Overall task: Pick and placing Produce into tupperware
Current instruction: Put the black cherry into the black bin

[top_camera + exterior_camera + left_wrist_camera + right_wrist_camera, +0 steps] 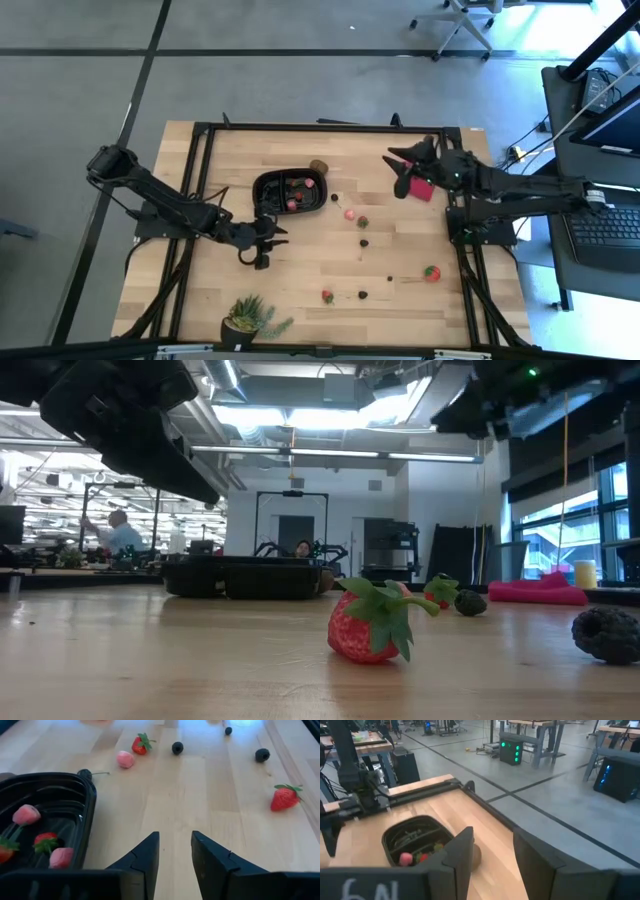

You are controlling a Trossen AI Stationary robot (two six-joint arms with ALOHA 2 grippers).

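Your left gripper (174,851) (fingers slightly parted, holding nothing) sits beside the tray (85,810); next, reach the pink piece (125,759).

- I count one black tupperware tray (287,190).
- Four red or pink fruit pieces (46,840) lie inside it.
- Outside it: three strawberries (285,798), one pink piece (125,759), four dark berries (262,754).
- One brown round piece (319,167).
- One potted plant (250,319).
- One flat red square (422,188).

A green spiky plant (252,318) in a dark pot sits at the lower left of the wooden surface (300,270). A flat red square (421,188) lies upper right.
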